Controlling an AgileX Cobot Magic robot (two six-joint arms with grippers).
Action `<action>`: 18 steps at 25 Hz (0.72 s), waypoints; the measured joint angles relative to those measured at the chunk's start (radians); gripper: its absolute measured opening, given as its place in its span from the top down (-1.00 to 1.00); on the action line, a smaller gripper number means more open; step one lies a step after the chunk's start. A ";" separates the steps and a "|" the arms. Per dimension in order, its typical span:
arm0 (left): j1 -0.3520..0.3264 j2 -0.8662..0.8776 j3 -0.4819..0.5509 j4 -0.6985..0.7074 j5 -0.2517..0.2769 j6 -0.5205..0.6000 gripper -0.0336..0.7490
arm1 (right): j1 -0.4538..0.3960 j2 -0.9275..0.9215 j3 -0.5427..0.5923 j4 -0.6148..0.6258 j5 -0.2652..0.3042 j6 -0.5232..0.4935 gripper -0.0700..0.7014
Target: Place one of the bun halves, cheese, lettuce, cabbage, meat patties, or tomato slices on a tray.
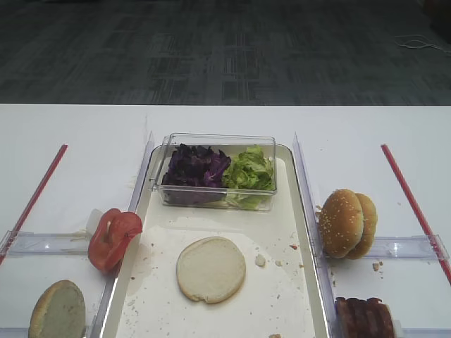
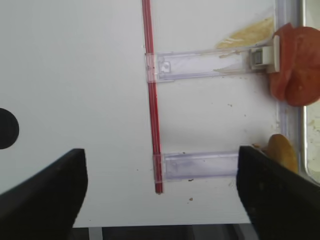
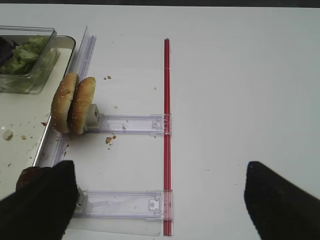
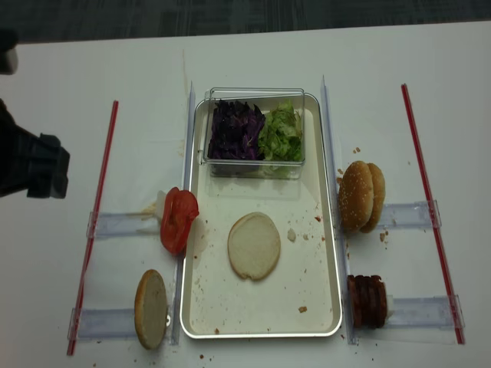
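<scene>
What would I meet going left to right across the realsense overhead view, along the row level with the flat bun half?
Tomato slices → flat bun half on the tray → sesame-seeded bun halves, standing on edge just outside the tray's right rim.

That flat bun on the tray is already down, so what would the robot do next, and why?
Probably the left claw should drift toward the bun half beside the tray's front left. The bun half lies flat and alone on the tray, cut face up, with nothing on it. Both claws are open and empty over bare table, and the bun half beside the tray sits close to the left claw's near finger.
</scene>
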 joint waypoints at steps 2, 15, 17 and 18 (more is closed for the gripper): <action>0.000 -0.075 0.036 -0.021 0.002 0.000 -0.60 | 0.000 0.000 0.000 0.000 0.000 0.000 -0.99; 0.000 -0.621 0.348 -0.085 -0.005 0.000 -0.60 | 0.000 0.000 0.000 0.000 0.000 0.000 -0.99; 0.000 -0.685 0.400 -0.091 -0.012 0.000 -0.60 | 0.000 0.000 0.000 0.000 0.000 0.000 -0.99; 0.000 -0.719 0.429 -0.093 -0.015 0.000 -0.60 | 0.000 0.000 0.000 0.000 0.000 0.000 -0.99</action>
